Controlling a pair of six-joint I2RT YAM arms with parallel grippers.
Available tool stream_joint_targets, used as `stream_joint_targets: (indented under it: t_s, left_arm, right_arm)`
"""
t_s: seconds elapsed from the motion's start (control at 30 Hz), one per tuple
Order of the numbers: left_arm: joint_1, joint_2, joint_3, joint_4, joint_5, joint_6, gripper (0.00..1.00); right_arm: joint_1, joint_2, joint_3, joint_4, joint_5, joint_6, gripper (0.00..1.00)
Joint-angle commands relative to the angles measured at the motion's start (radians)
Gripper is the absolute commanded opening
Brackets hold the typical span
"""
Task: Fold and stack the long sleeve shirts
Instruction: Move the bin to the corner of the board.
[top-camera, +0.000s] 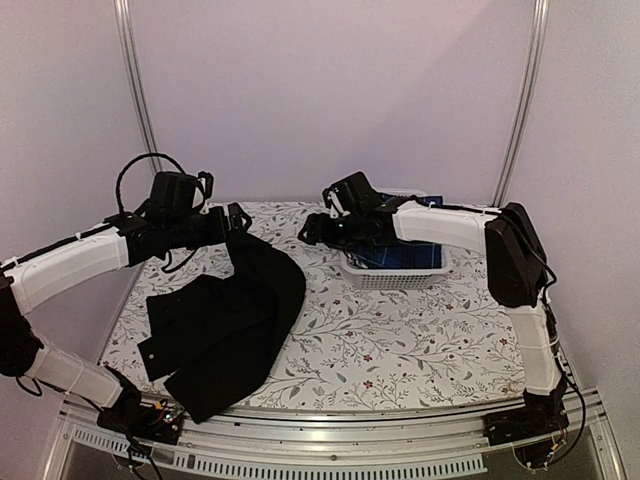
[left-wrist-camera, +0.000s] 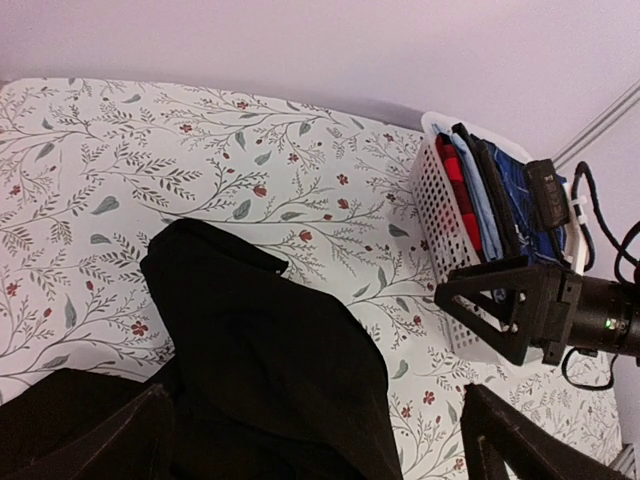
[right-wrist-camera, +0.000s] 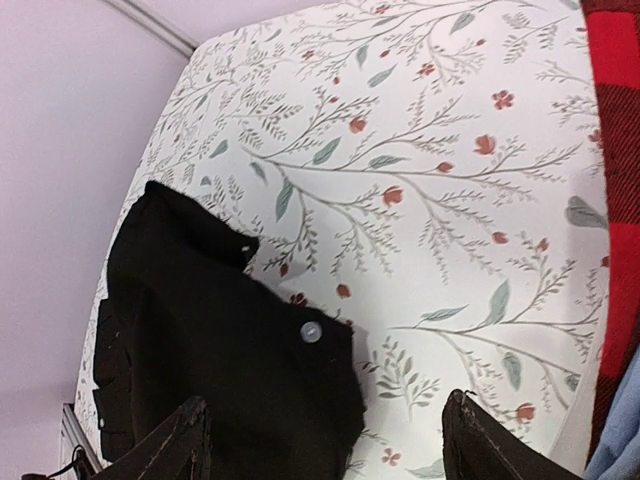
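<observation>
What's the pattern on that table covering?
The table covering is white with grey-green leafy sprigs and small red flowers; clearest in the right wrist view.

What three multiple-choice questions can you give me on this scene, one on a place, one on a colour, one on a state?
1. Where does the white basket stand on the table?
A) far side, right of centre
B) near left corner
C) middle of the near edge

2. What colour is the shirt lying on the left part of the table?
A) red
B) black
C) yellow

3. How do the right arm's jaws stand?
A) shut on cloth
B) shut on the basket's rim
C) open, holding nothing

Answers:
1 A, the top view shows it right of centre, towards the back wall.
2 B, it is plain black in all three views.
3 C, the right wrist view shows the jaws wide apart with nothing between them.
</observation>
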Motion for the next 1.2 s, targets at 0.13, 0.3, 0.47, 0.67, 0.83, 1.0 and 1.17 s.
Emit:
stream_joint_targets:
  t_s: [0.13, 0.3, 0.47, 0.67, 0.83, 1.0, 1.17]
  left_arm:
    - [0.006, -0.021, 0.005, 0.0, 0.02, 0.0, 1.0]
    - [0.005, -0.018, 0.007, 0.003, 0.028, -0.001, 1.0]
    - [0.006, -0.017, 0.008, 0.0, 0.035, 0.0, 1.0]
    - [0.007, -0.017, -0.004, -0.002, 0.035, -0.001, 1.0]
    - [0.005, -0.008, -0.013, 0.0, 0.038, -0.004, 1.0]
    - [0.007, 0.014, -0.016, 0.003, 0.056, -0.008, 1.0]
    - [0.006, 0.026, -0.04, 0.001, 0.057, -0.024, 1.0]
  right_arm:
    - [-0.145, 0.066, -0.035, -0.126, 0.191, 0.003, 0.78]
    - [-0.199, 0.098, 0.003, -0.144, 0.253, 0.01, 0.78]
    - [-0.27, 0.129, 0.034, -0.147, 0.277, 0.033, 0.78]
    - [-0.332, 0.148, 0.063, -0.148, 0.325, 0.059, 0.78]
    - [-0.372, 0.143, 0.063, -0.152, 0.382, 0.079, 0.78]
    - [-0.413, 0.128, 0.046, -0.158, 0.389, 0.077, 0.78]
    - [-0.414, 0.089, 0.042, -0.15, 0.325, -0.005, 0.79]
